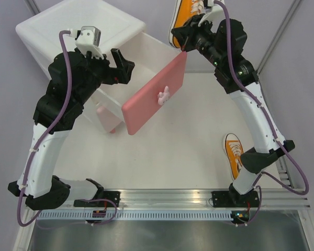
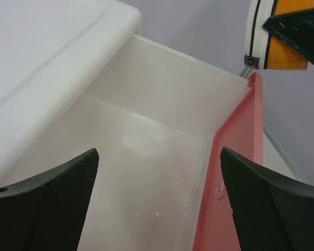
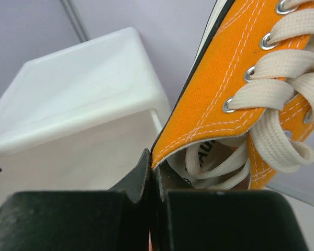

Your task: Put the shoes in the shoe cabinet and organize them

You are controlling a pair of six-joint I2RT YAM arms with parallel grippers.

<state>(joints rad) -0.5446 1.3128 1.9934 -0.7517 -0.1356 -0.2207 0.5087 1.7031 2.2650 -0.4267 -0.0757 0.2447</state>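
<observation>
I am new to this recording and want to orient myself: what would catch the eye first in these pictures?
An orange shoe hangs at the far side, pinched at its collar by the shut right gripper, just beyond the open pink-fronted drawer. The open left gripper hovers over that drawer. A second orange shoe lies on the table at the near right.

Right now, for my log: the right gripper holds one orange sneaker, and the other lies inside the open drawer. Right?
No: the top external view shows the other orange sneaker on the table, not in the open drawer; the right gripper does hold one.
</observation>
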